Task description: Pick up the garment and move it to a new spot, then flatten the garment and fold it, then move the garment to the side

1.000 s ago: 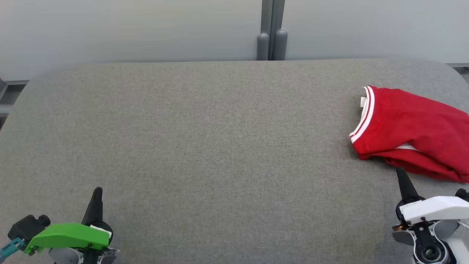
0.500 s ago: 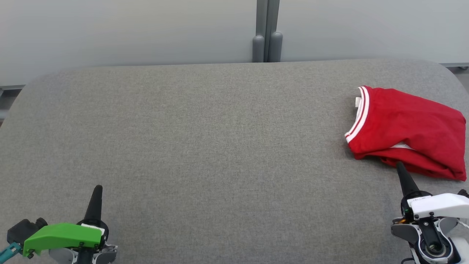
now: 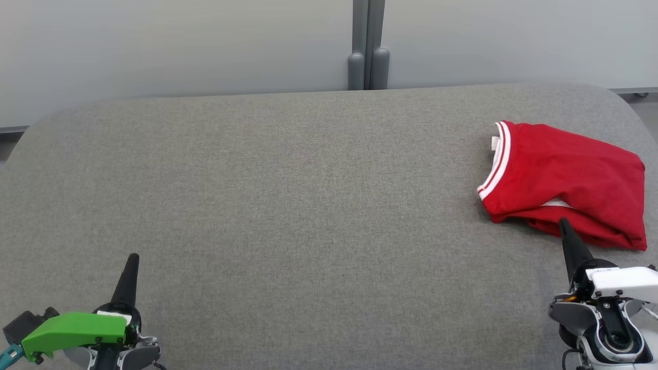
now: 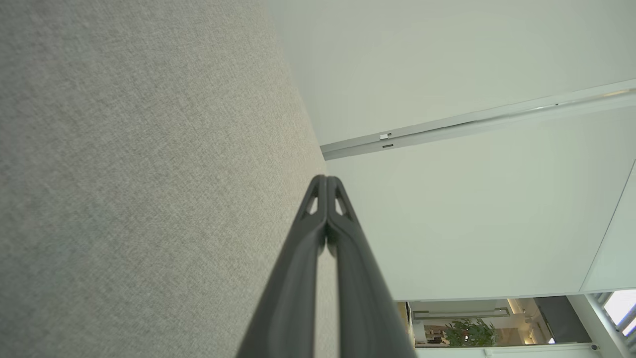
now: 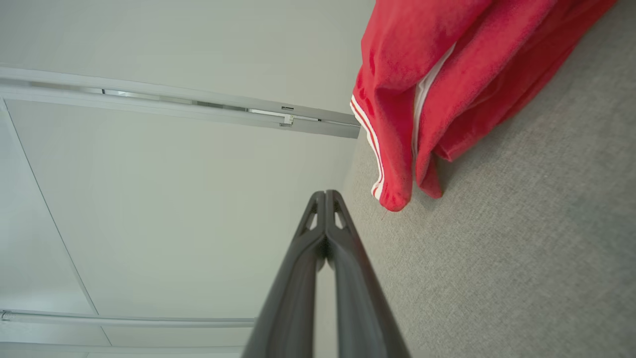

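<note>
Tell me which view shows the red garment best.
The head view: the whole folded garment lies on the grey table, striped collar plain. The right wrist view catches one close corner, cropped at the frame's top. The left wrist view faces table and wall.

Item one: we record a broad grey surface [image 3: 308, 205] covered in woven fabric, flat, with rounded far corners.

Item two, lying directly on it: we count one small red jersey garment [image 3: 565, 169], folded into a loose bundle near the right edge, toward the far side. Its red-and-white striped collar faces left. A sliver of white cloth shows between the layers at the near fold. We note the bundle rests wholly on the fabric and is rumpled along its near edge.
</note>
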